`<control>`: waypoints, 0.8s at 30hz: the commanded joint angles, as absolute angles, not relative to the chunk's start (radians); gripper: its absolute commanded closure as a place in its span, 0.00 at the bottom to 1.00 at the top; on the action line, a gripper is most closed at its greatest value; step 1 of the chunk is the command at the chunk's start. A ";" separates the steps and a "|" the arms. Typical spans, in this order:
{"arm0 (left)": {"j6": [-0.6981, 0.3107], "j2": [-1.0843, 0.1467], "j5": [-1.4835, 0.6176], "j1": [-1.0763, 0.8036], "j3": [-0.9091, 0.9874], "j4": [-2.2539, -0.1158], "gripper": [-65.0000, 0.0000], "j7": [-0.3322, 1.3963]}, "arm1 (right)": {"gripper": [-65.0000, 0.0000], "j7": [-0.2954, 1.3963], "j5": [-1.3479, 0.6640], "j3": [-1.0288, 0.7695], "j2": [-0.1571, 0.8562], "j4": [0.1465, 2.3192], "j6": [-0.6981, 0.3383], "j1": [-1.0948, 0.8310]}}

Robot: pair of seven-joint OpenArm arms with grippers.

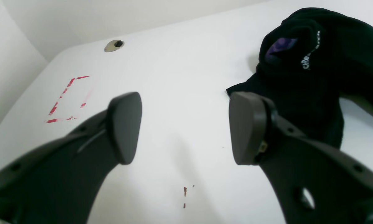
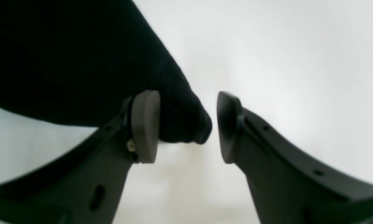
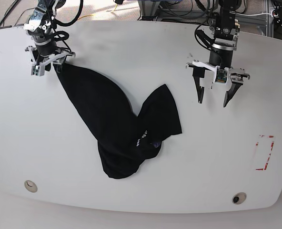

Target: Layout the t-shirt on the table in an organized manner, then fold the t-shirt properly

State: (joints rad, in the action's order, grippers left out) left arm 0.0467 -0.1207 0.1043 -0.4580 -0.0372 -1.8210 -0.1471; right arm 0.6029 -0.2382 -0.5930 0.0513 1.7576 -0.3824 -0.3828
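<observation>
Base view shows my right gripper point(image 3: 45, 64) at a stretched t-shirt point(image 3: 113, 131) corner, jaws apart; I'd centre cloth before closing. Left gripper point(image 3: 212, 100) hangs open, empty.

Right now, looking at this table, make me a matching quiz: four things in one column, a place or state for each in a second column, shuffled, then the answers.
1. left claw
2. right claw
3. t-shirt
4. red tape rectangle

A. bunched in a crooked strip
B. open over bare table
C. near the table's edge
D. open around a cloth tip

Pairs: 1-B, 2-D, 3-A, 4-C
</observation>
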 commanded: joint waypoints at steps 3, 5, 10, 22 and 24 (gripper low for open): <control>0.053 -0.122 0.104 -0.458 -0.036 -1.839 0.38 -0.176 | 0.56 0.581 -0.289 -0.599 0.091 1.736 -0.381 -0.381; 0.051 -0.124 0.104 -0.460 -0.036 -1.839 0.38 -0.176 | 0.56 0.581 -0.305 -0.599 0.094 1.727 -0.381 -0.383; 0.051 -0.125 0.105 -0.460 -0.036 -1.839 0.38 -0.176 | 0.56 0.581 -0.318 -0.598 0.090 1.712 -0.381 -0.384; 0.051 -0.125 0.105 -0.458 -0.036 -1.837 0.38 -0.176 | 0.57 0.582 -0.311 -0.596 0.053 1.690 -0.409 -0.383; 0.051 -0.125 0.105 -0.458 -0.036 -1.837 0.38 -0.174 | 0.62 0.582 -0.311 -0.596 0.053 1.690 -0.409 -0.383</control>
